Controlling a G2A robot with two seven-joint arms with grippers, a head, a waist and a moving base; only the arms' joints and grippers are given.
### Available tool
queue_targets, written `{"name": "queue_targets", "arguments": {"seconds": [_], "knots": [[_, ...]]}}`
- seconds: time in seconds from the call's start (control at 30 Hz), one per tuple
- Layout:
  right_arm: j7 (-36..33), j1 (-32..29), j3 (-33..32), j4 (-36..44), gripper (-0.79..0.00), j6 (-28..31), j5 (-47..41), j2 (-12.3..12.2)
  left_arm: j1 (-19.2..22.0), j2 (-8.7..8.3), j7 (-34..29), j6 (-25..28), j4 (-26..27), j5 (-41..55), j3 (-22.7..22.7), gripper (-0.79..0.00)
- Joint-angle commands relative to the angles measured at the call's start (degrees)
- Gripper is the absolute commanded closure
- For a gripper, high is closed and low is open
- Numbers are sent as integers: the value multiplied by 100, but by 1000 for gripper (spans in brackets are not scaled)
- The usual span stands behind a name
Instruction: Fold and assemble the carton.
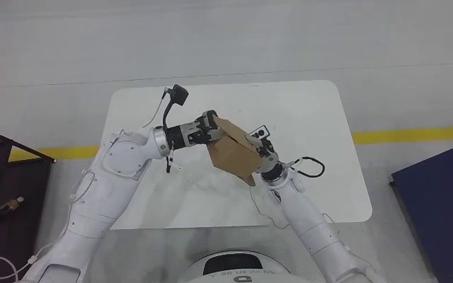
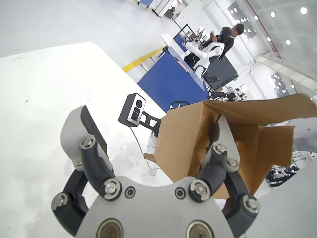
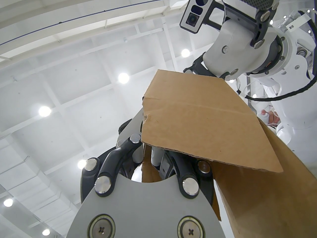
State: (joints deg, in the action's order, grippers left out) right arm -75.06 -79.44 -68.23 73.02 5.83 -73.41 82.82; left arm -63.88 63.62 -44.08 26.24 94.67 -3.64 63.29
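A brown carton [image 1: 237,150], partly folded with loose flaps, is held tilted above the middle of the white table [image 1: 311,113]. My left gripper [image 1: 211,129] is at the carton's upper left corner. In the left wrist view the left gripper [image 2: 152,116] is open wide: one finger [image 2: 219,130] sits inside the carton [image 2: 178,144] against a wall, the other finger [image 2: 86,120] stands well clear. My right gripper [image 1: 260,150] is at the carton's right side. Seen from the right wrist, the right gripper [image 3: 148,149] is shut on an edge of the carton [image 3: 203,125] beneath a flap.
The table's rounded right edge [image 1: 357,163] and front edge are near the right arm. A dark cart [image 1: 21,184] stands on the floor to the left and a blue panel [image 1: 425,205] to the right. A yellow floor line [image 1: 403,134] runs behind.
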Motion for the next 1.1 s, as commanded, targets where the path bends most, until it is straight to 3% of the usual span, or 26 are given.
{"name": "queue_targets", "arguments": {"seconds": [0.0, 0.23, 0.5, 0.67, 1.07], "knots": [[-3, -10, -5, -15, 0, 5, -14, 0, 1, -6, -44, 18, 29, -39, -3, -785], [-33, -9, -2, -53, 0, 24, -47, 7, -89, -42, -88, -39, 302, -202, 80, -785], [-37, 1, 5, -62, 0, 54, -48, 12, -175, -61, -96, -22, 379, -57, 117, -437], [-37, 1, 5, -62, 0, 54, -48, 12, -231, -62, -96, 90, 308, 451, 155, -496], [-37, 1, 5, -62, 0, 54, -48, 12, -216, -61, -429, 148, -88, 1495, 173, -419]]}}
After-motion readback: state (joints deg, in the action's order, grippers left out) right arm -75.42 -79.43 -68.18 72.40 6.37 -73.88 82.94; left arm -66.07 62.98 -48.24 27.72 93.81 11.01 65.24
